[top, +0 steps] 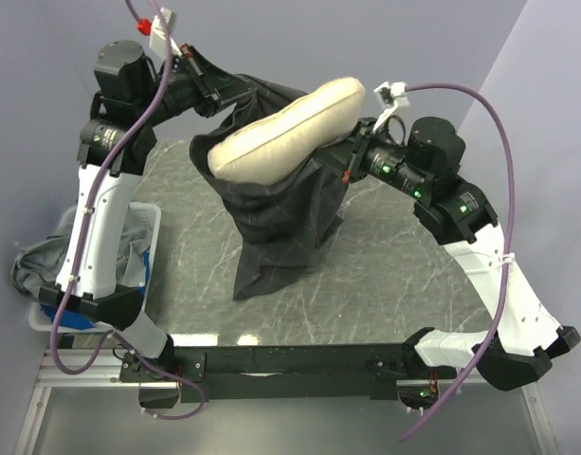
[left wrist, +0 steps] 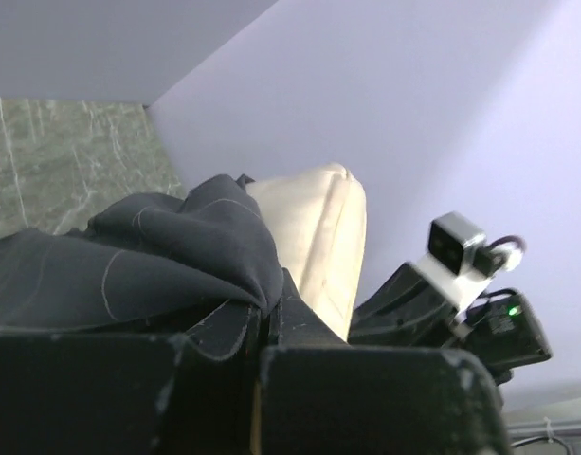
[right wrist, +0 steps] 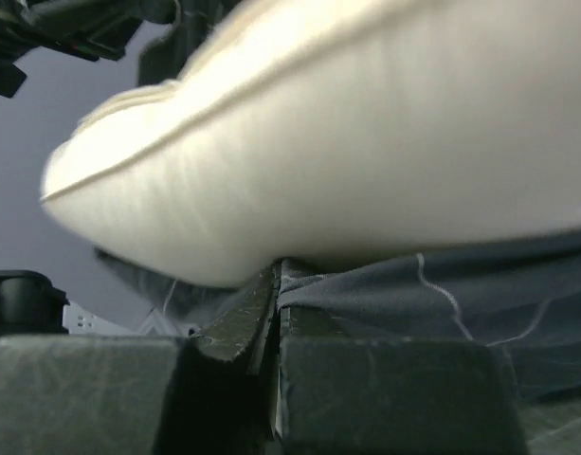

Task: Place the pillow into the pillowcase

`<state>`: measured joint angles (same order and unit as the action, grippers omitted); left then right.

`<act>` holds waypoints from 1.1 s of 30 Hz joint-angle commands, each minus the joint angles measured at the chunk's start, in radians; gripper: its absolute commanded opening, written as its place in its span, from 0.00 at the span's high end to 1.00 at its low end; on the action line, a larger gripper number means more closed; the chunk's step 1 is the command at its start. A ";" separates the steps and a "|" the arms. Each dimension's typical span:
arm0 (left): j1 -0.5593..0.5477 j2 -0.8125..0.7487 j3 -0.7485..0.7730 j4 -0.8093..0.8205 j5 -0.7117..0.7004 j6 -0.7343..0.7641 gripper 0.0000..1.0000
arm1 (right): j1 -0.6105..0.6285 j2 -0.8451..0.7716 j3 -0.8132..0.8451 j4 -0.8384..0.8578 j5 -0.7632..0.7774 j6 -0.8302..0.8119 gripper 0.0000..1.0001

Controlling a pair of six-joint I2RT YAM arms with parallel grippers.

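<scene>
Left tool [left wrist: 271, 318] closed tight on the pillowcase [top: 282, 223] rim at the far-left side; right tool [right wrist: 277, 284] closed tight on the opposite rim; both hold the case mouth raised above the bench [top: 404, 275]; pillow [top: 290, 128] lies tilted across that mouth, mostly inside, resting over the right tool; case body hangs down, its lower end reaching the bench.
</scene>
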<state>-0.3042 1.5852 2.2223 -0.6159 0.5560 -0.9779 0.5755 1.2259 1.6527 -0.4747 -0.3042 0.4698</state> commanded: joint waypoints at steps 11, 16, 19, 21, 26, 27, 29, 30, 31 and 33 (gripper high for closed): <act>0.226 0.025 0.085 0.472 0.140 -0.237 0.99 | 0.144 -0.023 -0.001 0.075 0.042 -0.043 1.00; 0.134 0.016 0.086 0.322 0.105 -0.082 0.99 | -0.099 -0.049 0.111 0.062 -0.031 -0.019 1.00; 0.148 -0.033 0.027 0.336 0.099 -0.050 0.99 | -0.340 -0.065 0.131 0.145 -0.133 0.107 1.00; 0.175 -0.034 0.062 0.344 0.101 -0.070 0.99 | -0.368 -0.039 0.156 0.183 -0.186 0.182 1.00; 0.373 -0.007 0.088 0.658 0.136 -0.359 0.99 | -0.087 -0.031 0.139 0.220 -0.127 0.131 1.00; 0.387 0.015 0.118 0.663 0.131 -0.375 0.99 | -0.006 -0.025 0.145 0.200 -0.118 0.113 1.00; 0.407 0.077 0.190 0.657 0.107 -0.399 0.99 | 0.024 -0.003 0.163 0.183 -0.134 0.083 1.00; 0.407 0.091 0.192 0.672 0.113 -0.418 0.99 | 0.024 0.000 0.177 0.129 -0.122 0.061 1.00; 0.396 0.099 0.182 0.692 0.119 -0.438 0.99 | -0.009 0.000 0.221 0.093 -0.077 0.031 1.00; 0.352 0.087 0.139 0.667 0.133 -0.379 0.99 | -0.134 -0.011 0.236 0.105 -0.132 0.042 1.00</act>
<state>0.0841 1.6829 2.3436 -0.1204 0.7517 -1.3251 0.5999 1.2480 1.7859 -0.3901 -0.4496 0.5671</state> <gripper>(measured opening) 0.026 0.005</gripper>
